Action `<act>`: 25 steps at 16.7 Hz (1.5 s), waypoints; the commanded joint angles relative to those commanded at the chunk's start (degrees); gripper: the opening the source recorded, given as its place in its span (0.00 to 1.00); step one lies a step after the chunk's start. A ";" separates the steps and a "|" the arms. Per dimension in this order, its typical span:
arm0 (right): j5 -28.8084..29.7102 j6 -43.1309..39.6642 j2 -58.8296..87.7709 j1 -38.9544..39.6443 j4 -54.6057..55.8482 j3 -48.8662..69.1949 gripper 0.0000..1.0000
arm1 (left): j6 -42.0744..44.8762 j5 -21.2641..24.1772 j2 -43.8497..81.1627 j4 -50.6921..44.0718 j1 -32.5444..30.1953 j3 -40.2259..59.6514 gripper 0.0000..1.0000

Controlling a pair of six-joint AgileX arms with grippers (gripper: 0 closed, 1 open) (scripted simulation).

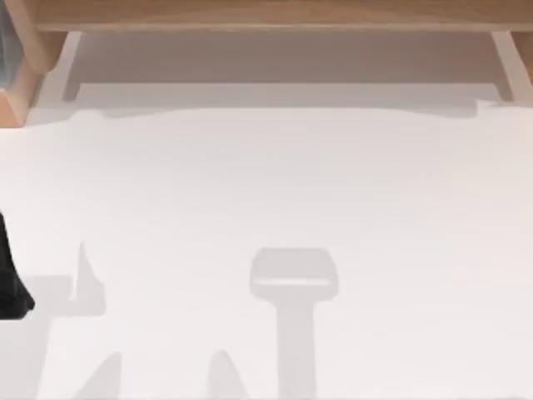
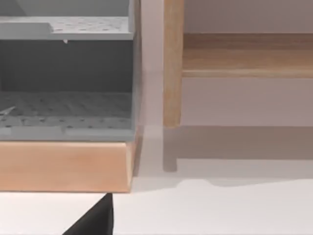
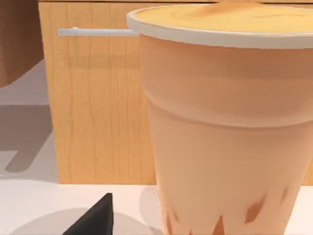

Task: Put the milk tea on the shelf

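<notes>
**Peach-toned milk tea cup at close range; wooden shelf along the far edge**

Peach-coloured milk tea (image 3: pixel 225 137): tall cup, upright, wider at the top, with a white rim and an orange-tan surface across the top; small brown wedge marks near its base. Seen very close in the right wrist view, taking up the centre and right of that frame, standing on the white table (image 3: pixel 29 205). Behind it, a light wood panel (image 3: pixel 98 107) with a thin pale bar near its top.

Right gripper (image 3: pixel 95 218): one dark fingertip showing at the lower left of the right wrist view, just beside the cup's base; contact with the cup cannot be told, nor how far the fingers are spread.

Light-brown shelf (image 1: pixel 266 12): long horizontal board across the upper edge of the top view, pale inner uprights at the upper left and upper right, shadowed white table beneath. In the left wrist view, the same wood upright in the upper middle and a board running to the right.

Grey perforated rack (image 2: pixel 68 98): upper left of the left wrist view, set on a wooden base.

Left gripper (image 2: pixel 95 218): dark fingertip at the lower left of the left wrist view, above bare table; finger spread cannot be told. Left arm (image 1: pixel 10 283) at the left edge of the top view.
</notes>
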 joint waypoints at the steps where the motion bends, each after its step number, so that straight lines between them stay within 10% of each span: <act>1: 0.00 0.00 0.00 0.00 0.00 0.00 1.00 | 0.00 0.00 0.00 0.00 0.00 0.00 1.00; 20: 7.29 -0.13 4.71 7.23 -12.28 16.84 1.00 | 0.00 0.00 0.00 0.00 0.00 0.00 1.00; 25: 7.29 -0.13 4.71 7.23 -12.28 16.84 0.62 | 0.00 0.00 0.00 0.00 0.00 0.00 1.00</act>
